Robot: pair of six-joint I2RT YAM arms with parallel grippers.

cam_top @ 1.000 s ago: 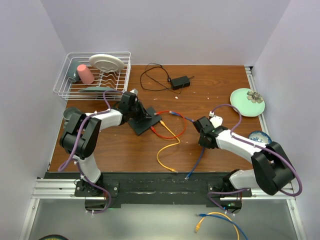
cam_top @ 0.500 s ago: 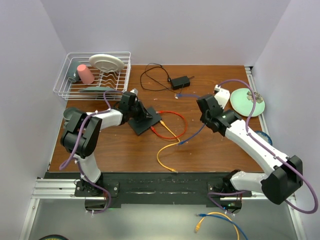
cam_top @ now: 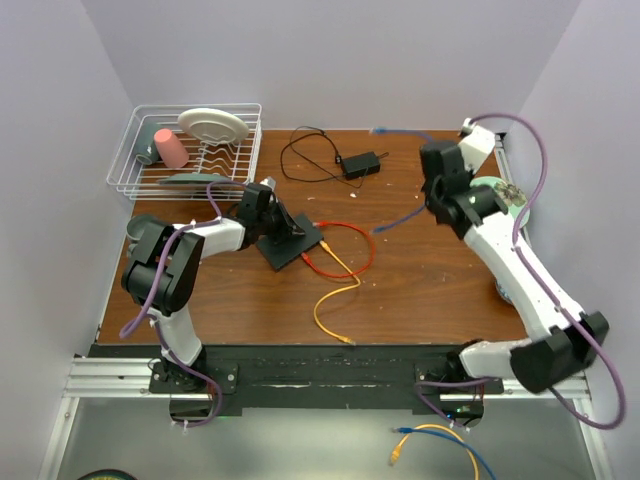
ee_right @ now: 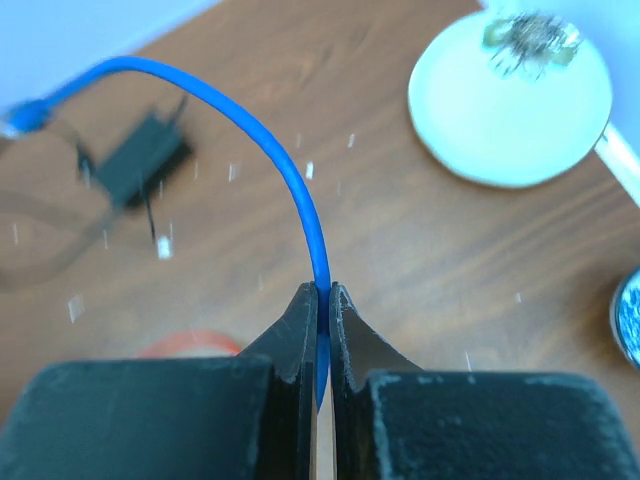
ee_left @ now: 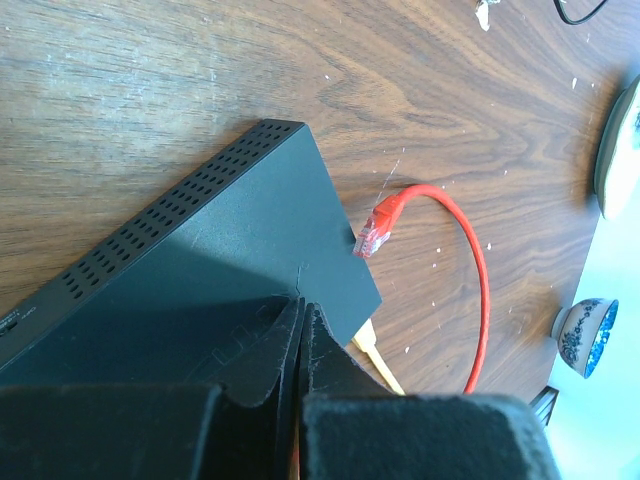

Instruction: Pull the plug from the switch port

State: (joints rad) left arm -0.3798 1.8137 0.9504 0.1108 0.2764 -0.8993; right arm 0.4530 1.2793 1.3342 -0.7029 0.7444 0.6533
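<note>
The flat black switch box (cam_top: pixel 300 246) lies left of centre; it fills the left wrist view (ee_left: pixel 230 260). My left gripper (cam_top: pixel 274 222) is shut, and its tips (ee_left: pixel 301 300) rest on the box's top. A red plug (ee_left: pixel 372 232) on a red cable (cam_top: pixel 355 236) and a yellow plug (ee_left: pixel 368 346) sit at the box's narrow edge. My right gripper (cam_top: pixel 433 198) is raised at the back right, shut on a blue cable (ee_right: pixel 290 170) at the tips (ee_right: pixel 322 288). The blue plug (ee_right: pixel 22 115) hangs free in the air (cam_top: pixel 381 130).
A wire dish rack (cam_top: pixel 125 160) with a pink cup (cam_top: pixel 168 148) and a white plate (cam_top: pixel 213 124) stands at the back left. A small black adapter (cam_top: pixel 360 163) with a thin cord lies at the back centre. A green plate (cam_top: pixel 490 210) and a blue-patterned bowl (ee_left: pixel 582 330) are at the right. A yellow cable (cam_top: pixel 335 295) loops near the front.
My right arm has risen and swung from the table's middle to the back right, carrying the blue cable away from the box. The left arm has not moved.
</note>
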